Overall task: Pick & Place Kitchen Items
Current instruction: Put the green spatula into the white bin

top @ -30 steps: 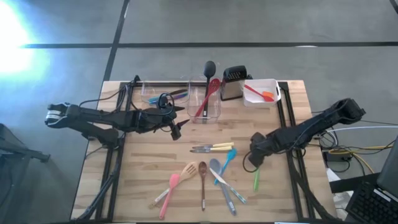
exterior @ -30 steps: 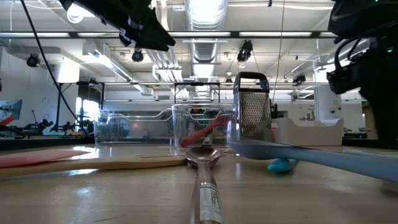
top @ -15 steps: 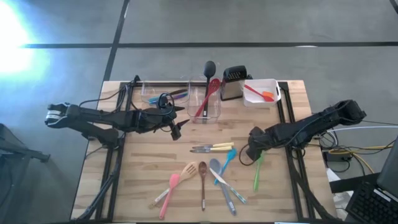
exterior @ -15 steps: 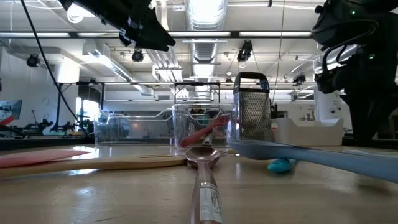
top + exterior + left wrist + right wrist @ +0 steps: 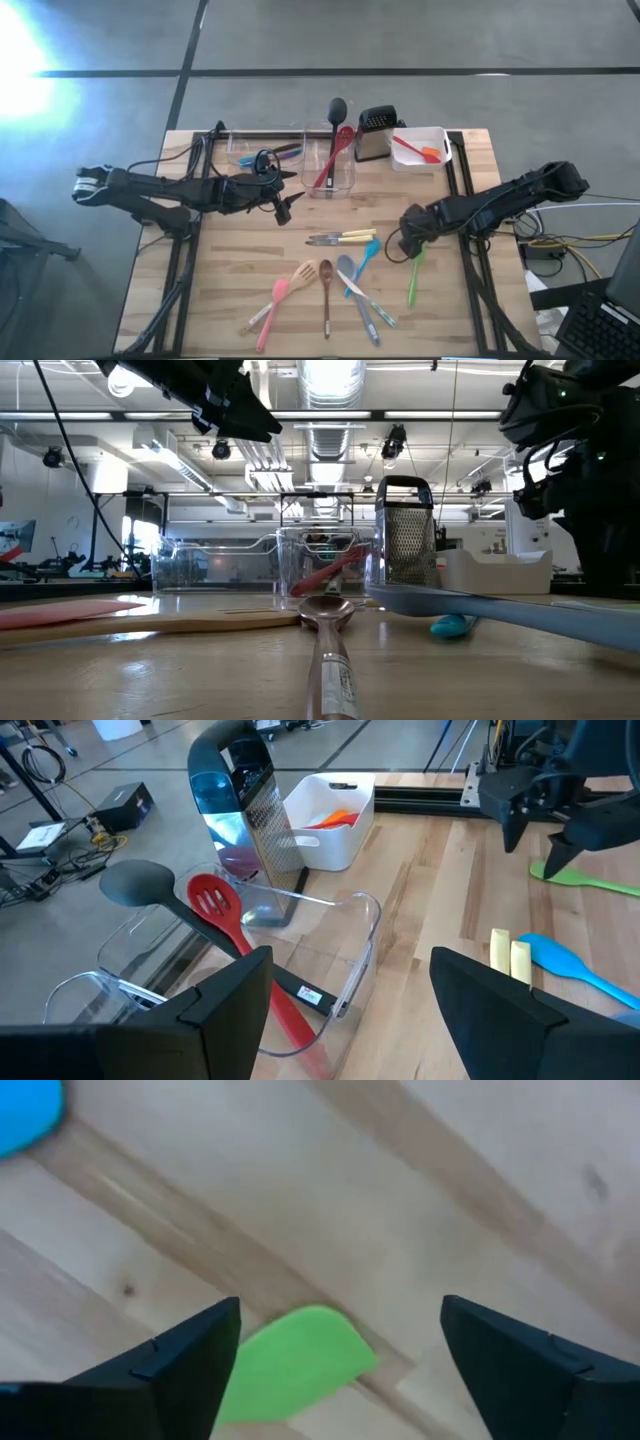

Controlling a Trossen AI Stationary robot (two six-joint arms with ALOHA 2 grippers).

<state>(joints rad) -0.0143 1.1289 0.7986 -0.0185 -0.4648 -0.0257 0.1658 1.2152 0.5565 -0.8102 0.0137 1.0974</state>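
Right pincer (image 5: 408,246) is spread wide over the green spatula (image 5: 413,275), so I'd drop straight down, centre it, then squeeze; left pincer (image 5: 284,211) waits open.

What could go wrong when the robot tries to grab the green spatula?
1. The right end effector is open over just the blade tip of the green spatula. Gripped that far from its middle, the tool could tilt or slip out.

2. The blue spoon lies well off to the left, so only a finger coming down far off target might nudge it.

3. The left end effector hovers near the clear tub holding the red spatula, so that drop spot may be crowded.
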